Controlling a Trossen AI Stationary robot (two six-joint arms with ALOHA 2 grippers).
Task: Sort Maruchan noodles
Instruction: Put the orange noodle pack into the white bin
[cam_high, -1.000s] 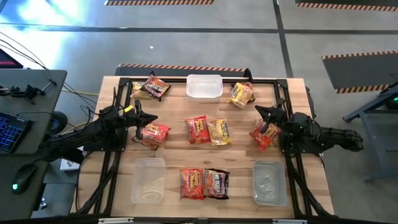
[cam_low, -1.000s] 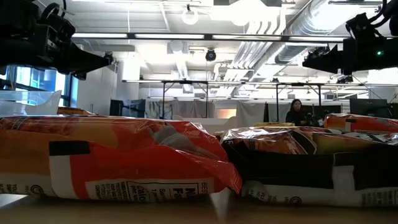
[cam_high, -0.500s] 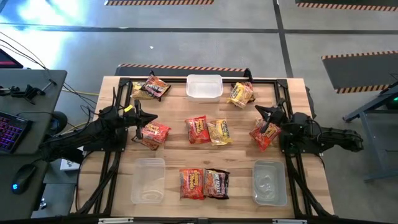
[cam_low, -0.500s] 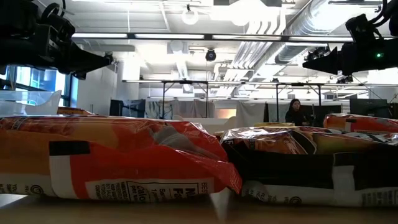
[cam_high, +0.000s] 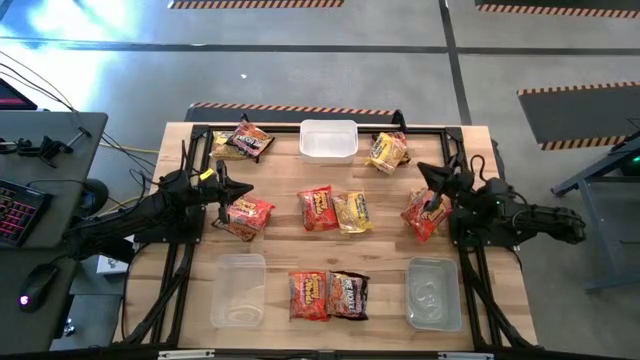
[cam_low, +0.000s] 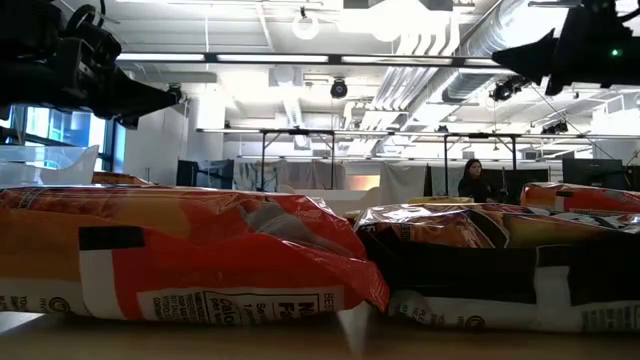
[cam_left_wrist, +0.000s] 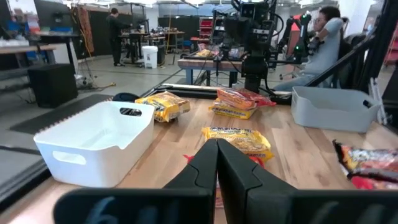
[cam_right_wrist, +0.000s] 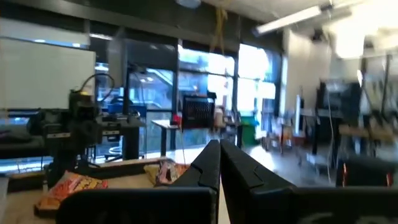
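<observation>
Several Maruchan noodle packets lie flat on the wooden table: two at the far left (cam_high: 241, 142), a yellow one at the far right (cam_high: 388, 151), a red one (cam_high: 248, 214), a red and yellow pair in the middle (cam_high: 334, 210), a red one at the right (cam_high: 424, 214), and a red and dark brown pair near the front (cam_high: 329, 295). My left gripper (cam_high: 224, 185) is shut and level above the table, beside the red packet at the left. My right gripper (cam_high: 424, 172) is shut and tipped upward, above the red packet at the right. Neither holds anything.
Three plastic tubs stand on the table: a white one at the far middle (cam_high: 329, 138), a clear one near left (cam_high: 238, 290), a clear one near right (cam_high: 434, 292). A black frame runs round the table's edges. A person sits in the room beyond the table (cam_low: 473, 180).
My right gripper has risen and tipped its fingertips upward, rolling a little, and stays shut. The packets lie where they were.
</observation>
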